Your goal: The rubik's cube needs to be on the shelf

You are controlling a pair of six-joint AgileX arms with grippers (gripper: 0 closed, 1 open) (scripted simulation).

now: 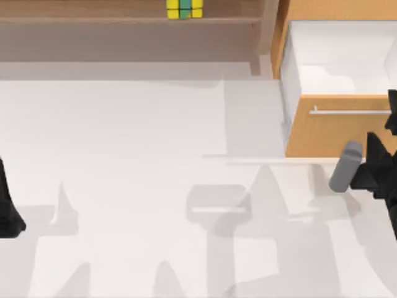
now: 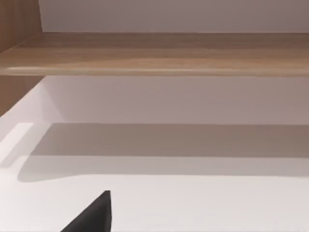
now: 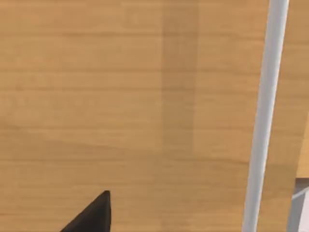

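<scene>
Closest to the overhead camera are the two dark arms at the table's edges: the left arm (image 1: 8,205) at the left edge and the right arm (image 1: 378,167) at the right edge, both partly cut off by the frame. Whether the left gripper or the right gripper is wide or narrow cannot be told, since only a dark tip (image 2: 91,215) appears in the left wrist view and another dark tip (image 3: 91,215) in the right wrist view.

On the shelf (image 1: 93,12), at the far side of the table, stands the rubik's cube (image 1: 184,8), yellow and green; its upper part is cut off by the frame. Beneath the shelf lies a shadowed recess (image 1: 124,42).

To the right, beside the upright post (image 1: 265,37), stands the orange-wood cabinet (image 1: 322,127) with its drawer (image 1: 341,59) pulled open; the white inside holds nothing visible. A silver bar handle (image 1: 347,112) crosses the drawer front, just in front of the right arm. The white table (image 1: 155,186) carries grey shadows.
</scene>
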